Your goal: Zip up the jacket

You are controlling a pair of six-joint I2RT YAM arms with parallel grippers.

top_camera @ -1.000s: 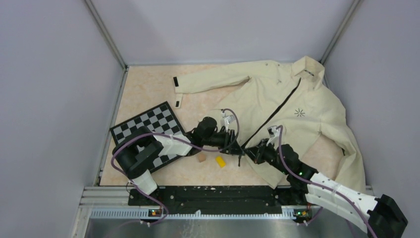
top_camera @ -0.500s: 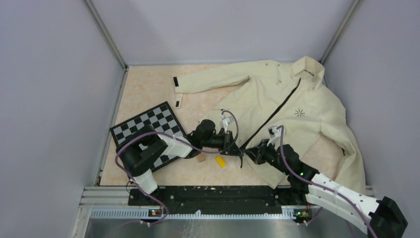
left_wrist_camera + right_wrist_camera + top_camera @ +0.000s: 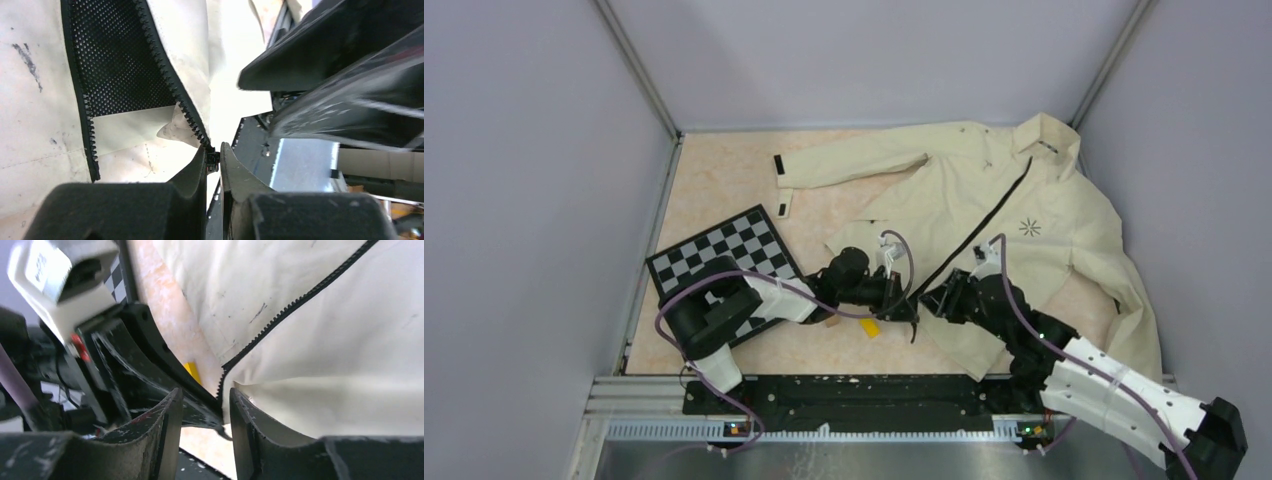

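The cream jacket (image 3: 1024, 195) lies spread at the back right, its dark zipper (image 3: 980, 228) running from the collar down to the hem. My left gripper (image 3: 912, 316) is at the hem end of the zipper. In the left wrist view it (image 3: 213, 156) is shut on the small black zipper end (image 3: 213, 161), at the end of one row of teeth; above it the two rows spread apart over black mesh lining (image 3: 115, 65). My right gripper (image 3: 936, 299) sits right beside it, open (image 3: 206, 401), with the hem corner (image 3: 260, 390) against its right finger (image 3: 245, 415).
A checkerboard (image 3: 724, 250) lies at the left under the left arm. A yellow block (image 3: 869, 327) and a small tan block (image 3: 831, 321) sit on the table just below the left gripper. Side walls close in left and right.
The left gripper has drawn the zipper end slightly nearer. The right wrist has risen a little and turned, staying beside it.
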